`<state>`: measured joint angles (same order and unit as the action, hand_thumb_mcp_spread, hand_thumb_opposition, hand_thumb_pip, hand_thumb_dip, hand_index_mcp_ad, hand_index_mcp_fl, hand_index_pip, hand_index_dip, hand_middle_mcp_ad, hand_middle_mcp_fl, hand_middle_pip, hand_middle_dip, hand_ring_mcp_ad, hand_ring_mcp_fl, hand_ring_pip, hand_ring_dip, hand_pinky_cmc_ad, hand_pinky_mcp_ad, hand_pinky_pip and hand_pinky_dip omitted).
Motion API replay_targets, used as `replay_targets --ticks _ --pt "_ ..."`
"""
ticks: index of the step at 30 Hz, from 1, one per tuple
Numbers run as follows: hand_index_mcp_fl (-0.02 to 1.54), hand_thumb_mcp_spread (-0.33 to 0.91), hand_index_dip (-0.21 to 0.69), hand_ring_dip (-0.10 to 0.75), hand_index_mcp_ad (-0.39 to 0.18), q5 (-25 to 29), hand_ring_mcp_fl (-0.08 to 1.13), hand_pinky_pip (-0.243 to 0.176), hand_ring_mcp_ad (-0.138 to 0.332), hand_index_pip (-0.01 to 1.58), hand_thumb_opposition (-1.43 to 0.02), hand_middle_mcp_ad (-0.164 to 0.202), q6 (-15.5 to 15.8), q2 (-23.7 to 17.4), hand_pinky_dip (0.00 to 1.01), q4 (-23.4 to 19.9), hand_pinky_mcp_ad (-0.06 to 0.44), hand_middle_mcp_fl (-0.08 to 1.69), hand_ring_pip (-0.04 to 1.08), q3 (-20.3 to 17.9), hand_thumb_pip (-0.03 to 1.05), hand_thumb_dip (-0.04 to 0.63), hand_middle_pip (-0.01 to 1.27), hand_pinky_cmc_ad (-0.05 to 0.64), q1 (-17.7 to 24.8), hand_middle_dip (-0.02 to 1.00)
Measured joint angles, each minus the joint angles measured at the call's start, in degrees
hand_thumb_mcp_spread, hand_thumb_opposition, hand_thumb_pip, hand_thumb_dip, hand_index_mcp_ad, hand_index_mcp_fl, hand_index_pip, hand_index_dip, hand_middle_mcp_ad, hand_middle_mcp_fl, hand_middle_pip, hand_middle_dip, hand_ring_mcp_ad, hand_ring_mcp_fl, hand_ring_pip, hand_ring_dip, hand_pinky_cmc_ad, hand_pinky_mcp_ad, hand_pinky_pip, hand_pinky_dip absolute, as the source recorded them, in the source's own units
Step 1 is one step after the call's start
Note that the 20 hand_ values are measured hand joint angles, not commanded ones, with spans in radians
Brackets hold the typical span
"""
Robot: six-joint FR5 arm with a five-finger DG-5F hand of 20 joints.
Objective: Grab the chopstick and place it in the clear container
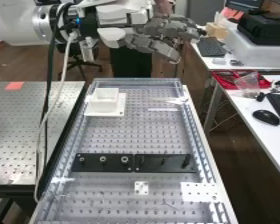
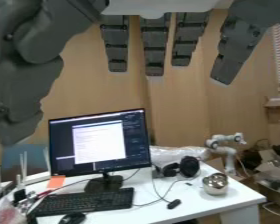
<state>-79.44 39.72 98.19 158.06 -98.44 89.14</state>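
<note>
Hand [image 1: 165, 29] wide and empty, top centre of the high view. Possibly the chopstick [image 1: 164, 109], slim and pale, right of centre, beside a white piece [image 1: 180, 100]; too faint for certainty. Risks: closing on air over so low a target, knocking that neighbour, or snagging the container [image 1: 105, 101], left of centre, with an overhanging tip.

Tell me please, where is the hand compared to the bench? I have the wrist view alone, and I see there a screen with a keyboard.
Observer: In the high view, the hand appears higher in the picture than the far edge of the bench.

Operator: Thank you. Is there some box standing on the bench?

Observer: Yes, a white box, near the far end, on the picture's left side.

Operator: And the chopstick, do you see it?

Observer: A thin pale strip lies right of the box in the picture; I cannot tell if it is the chopstick.
</note>
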Motion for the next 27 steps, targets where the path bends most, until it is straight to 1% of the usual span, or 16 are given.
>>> replay_targets --ticks 1,3,6,9,11,12,14,15,16,20,22,23,27 --pt "0.14 0.16 0.356 0.278 -0.077 0.9 0.01 -0.138 0.115 0.09 -0.68 0.106 0.0 0.1 0.42 0.2 0.344 0.1 0.09 0.1 0.56 0.07 0.13 0.478 0.0 0.42" --pt "0.14 0.16 0.356 0.278 -0.073 4.2 0.0 -0.138 0.117 0.09 -0.68 0.108 -0.2 0.4 0.4 1.0 0.344 0.1 0.09 0.5 0.56 0.07 0.13 0.478 0.3 0.41" --pt "0.14 0.16 0.346 0.272 -0.073 7.1 0.01 -0.14 0.119 0.09 -0.68 0.11 -1.0 1.3 0.4 2.1 0.344 0.1 0.1 1.3 0.56 0.072 0.13 0.478 0.7 0.41" --pt "0.12 0.15 0.333 0.264 -0.073 9.0 0.0 -0.14 0.119 0.09 -0.7 0.11 -2.1 2.4 0.37 3.6 0.344 0.1 0.09 2.4 0.57 0.066 0.13 0.478 0.9 0.41" --pt "0.12 0.13 0.332 0.264 -0.073 10.1 0.0 -0.14 0.119 0.09 -0.7 0.11 -3.0 3.1 0.37 4.3 0.344 0.09 0.09 3.0 0.62 0.07 0.13 0.478 1.0 0.41" --pt "0.12 0.13 0.33 0.264 -0.073 11.0 0.0 -0.14 0.119 0.09 -0.7 0.11 -3.2 3.5 0.36 4.5 0.344 0.08 0.09 3.5 0.62 0.07 0.13 0.478 1.1 0.41" --pt "0.11 0.11 0.332 0.258 -0.073 12.1 0.01 -0.138 0.112 0.09 -0.7 0.108 -3.2 4.0 0.34 4.5 0.347 0.08 0.1 4.0 0.62 0.07 0.13 0.478 1.3 0.39" --pt "0.11 0.11 0.318 0.246 -0.073 12.8 0.01 -0.138 0.122 0.09 -0.7 0.11 -2.9 4.3 0.33 4.3 0.344 0.08 0.09 4.3 0.62 0.063 0.13 0.478 1.4 0.38" --pt "0.1 0.1 0.316 0.244 -0.075 13.0 0.01 -0.138 0.133 0.09 -0.7 0.11 -2.8 4.3 0.33 4.2 0.344 0.08 0.09 4.4 0.62 0.07 0.13 0.478 1.4 0.38" --pt "0.12 0.09 0.314 0.244 -0.075 14.0 0.01 -0.138 0.134 0.09 -0.7 0.11 -3.0 5.2 0.31 4.3 0.344 0.09 0.09 5.8 0.64 0.066 0.14 0.478 1.4 0.38" --pt "0.1 0.08 0.304 0.244 -0.075 14.1 0.01 -0.138 0.134 0.09 -0.7 0.11 -3.5 5.8 0.29 5.1 0.347 0.09 0.09 6.9 0.64 0.07 0.14 0.478 1.3 0.38" --pt "0.1 0.08 0.297 0.244 -0.075 14.1 0.01 -0.14 0.134 0.09 -0.71 0.11 -3.8 6.2 0.28 5.8 0.344 0.09 0.09 7.6 0.64 0.059 0.14 0.478 1.3 0.38" --pt "0.12 0.08 0.29 0.244 -0.075 13.5 0.01 -0.14 0.134 0.09 -0.71 0.11 -3.8 7.2 0.28 7.8 0.344 0.09 0.09 9.4 0.67 0.059 0.14 0.478 1.1 0.38"
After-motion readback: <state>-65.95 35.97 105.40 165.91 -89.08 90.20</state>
